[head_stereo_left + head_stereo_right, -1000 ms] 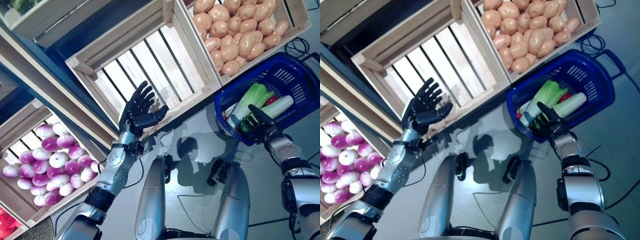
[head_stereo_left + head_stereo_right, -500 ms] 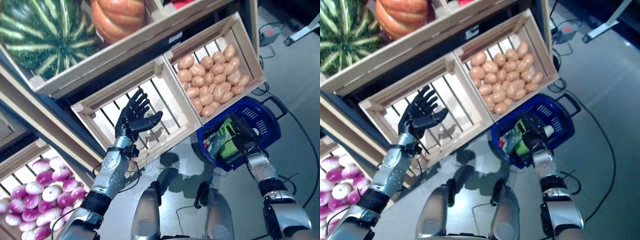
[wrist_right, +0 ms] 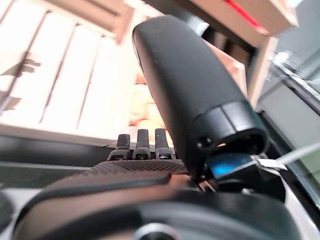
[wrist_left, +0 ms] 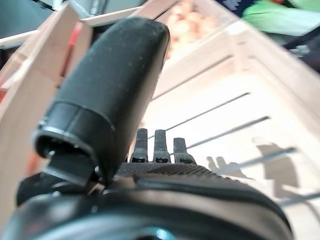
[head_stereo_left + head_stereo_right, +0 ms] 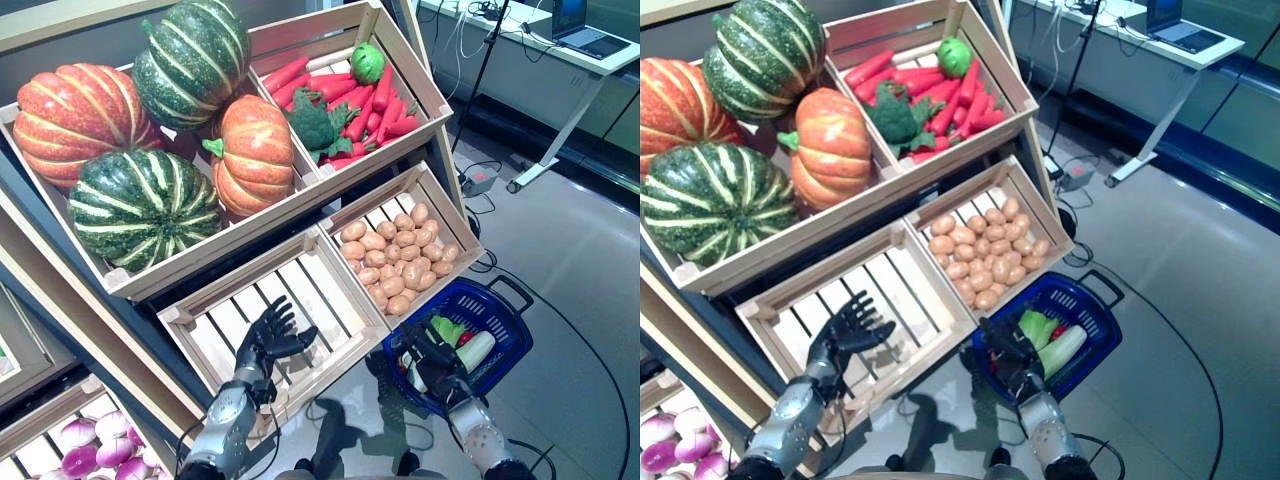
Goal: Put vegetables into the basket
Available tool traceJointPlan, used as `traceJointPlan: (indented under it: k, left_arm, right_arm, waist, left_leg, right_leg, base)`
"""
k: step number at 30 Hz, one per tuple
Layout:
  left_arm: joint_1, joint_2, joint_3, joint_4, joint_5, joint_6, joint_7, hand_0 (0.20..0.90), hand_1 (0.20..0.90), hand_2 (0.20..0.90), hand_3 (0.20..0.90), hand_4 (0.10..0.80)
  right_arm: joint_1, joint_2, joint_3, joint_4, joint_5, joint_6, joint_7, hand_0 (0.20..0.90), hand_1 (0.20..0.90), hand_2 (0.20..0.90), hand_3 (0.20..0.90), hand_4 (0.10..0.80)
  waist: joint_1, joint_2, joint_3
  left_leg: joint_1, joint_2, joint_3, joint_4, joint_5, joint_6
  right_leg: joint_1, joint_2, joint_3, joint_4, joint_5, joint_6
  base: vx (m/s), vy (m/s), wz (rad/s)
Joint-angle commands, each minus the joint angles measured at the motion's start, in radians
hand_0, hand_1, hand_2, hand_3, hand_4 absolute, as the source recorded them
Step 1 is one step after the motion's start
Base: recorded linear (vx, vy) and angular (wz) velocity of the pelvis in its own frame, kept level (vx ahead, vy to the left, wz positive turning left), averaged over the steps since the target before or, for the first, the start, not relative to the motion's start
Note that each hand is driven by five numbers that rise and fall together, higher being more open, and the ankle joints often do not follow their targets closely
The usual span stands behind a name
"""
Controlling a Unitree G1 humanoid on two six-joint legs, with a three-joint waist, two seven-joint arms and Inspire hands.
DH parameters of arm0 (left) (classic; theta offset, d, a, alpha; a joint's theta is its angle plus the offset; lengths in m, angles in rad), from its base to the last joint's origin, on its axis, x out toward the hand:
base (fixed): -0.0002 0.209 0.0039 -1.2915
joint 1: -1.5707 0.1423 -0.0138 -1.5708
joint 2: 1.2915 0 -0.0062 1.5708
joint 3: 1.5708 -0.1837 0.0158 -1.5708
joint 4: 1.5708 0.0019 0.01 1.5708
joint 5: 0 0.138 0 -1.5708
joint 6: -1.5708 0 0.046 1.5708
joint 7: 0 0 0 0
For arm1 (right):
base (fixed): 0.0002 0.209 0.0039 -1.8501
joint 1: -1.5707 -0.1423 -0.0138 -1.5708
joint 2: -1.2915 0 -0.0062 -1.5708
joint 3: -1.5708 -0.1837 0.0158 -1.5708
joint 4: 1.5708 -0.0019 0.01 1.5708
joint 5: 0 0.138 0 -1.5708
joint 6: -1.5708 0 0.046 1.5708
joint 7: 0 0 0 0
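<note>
Blue basket (image 5: 505, 325) on the floor holds green vegetables (image 5: 447, 330); the right hand (image 5: 432, 355) hovers over its near rim, fingers straight, the left hand (image 5: 268, 338) spread open before the empty crate (image 5: 300, 285)

Glossy grey floor (image 5: 590, 330), white desk (image 5: 520, 50) far right with laptop (image 5: 585, 22) on top, tiered wooden produce stand (image 5: 90, 300) left.

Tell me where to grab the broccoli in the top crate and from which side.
Take the broccoli by its rounded green head, coming from above and the open front of its crate. It lies on top of the red carrots, so the head is exposed, while carrots crowd its sides. The left hand, open by the bare slatted crate, looks the freer one.
</note>
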Motion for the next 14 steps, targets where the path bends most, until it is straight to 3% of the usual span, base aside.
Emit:
traceJointPlan:
  k: [1, 8, 10, 14]
  left_arm:
    - [-0.064, 0.005, -0.015, 0.003, 0.050, -0.078, -0.067, 0.900, 0.900, 0.900, 0.900, 0.800]
    - [-0.032, -0.067, -0.040, 0.124, 0.015, -0.069, -0.080, 0.900, 0.900, 0.900, 0.900, 0.800]
    - [-0.017, -0.105, -0.078, 0.123, 0.004, -0.094, -0.059, 0.900, 0.900, 0.900, 0.900, 0.800]
    - [-0.027, -0.121, -0.120, 0.111, 0.009, -0.124, -0.009, 0.900, 0.900, 0.900, 0.900, 0.800]
  right_arm:
    - [-0.033, 0.026, -0.003, -0.104, -0.088, -0.078, 0.073, 0.900, 0.900, 0.900, 0.900, 0.800]
    - [0.055, 0.078, 0.079, -0.105, -0.140, -0.085, 0.076, 0.900, 0.900, 0.900, 0.900, 0.800]
    - [0.066, 0.098, 0.119, -0.092, -0.175, -0.126, -0.008, 0.900, 0.900, 0.900, 0.900, 0.800]
    - [0.051, 0.098, 0.189, -0.106, -0.236, -0.199, -0.025, 0.900, 0.900, 0.900, 0.900, 0.800]
  waist:
    - [-0.010, -0.013, -0.067]
    - [-0.036, -0.008, -0.075]
    - [-0.035, -0.002, -0.069]
    - [-0.022, 0.005, -0.053]
  left_leg:
    - [-0.071, 0.005, -0.025, -0.070, 0.149, -0.013]
    - [-0.046, 0.004, -0.020, -0.070, 0.138, -0.006]
    - [-0.042, 0.001, -0.030, -0.070, 0.134, -0.003]
    - [-0.048, -0.005, -0.050, -0.070, 0.135, -0.002]
  right_leg:
    - [0.005, -0.030, 0.039, -0.036, 0.115, -0.030]
    - [0.023, -0.024, 0.049, -0.033, 0.103, -0.032]
    - [0.032, -0.026, 0.047, -0.033, 0.099, -0.031]
    - [0.032, -0.032, 0.038, -0.027, 0.093, -0.031]
  base:
    - [0.000, 0.000, 0.00]
    - [0.058, 0.007, -0.02]
    - [0.056, 0.018, 0.02]
    - [-0.006, 0.005, 0.01]
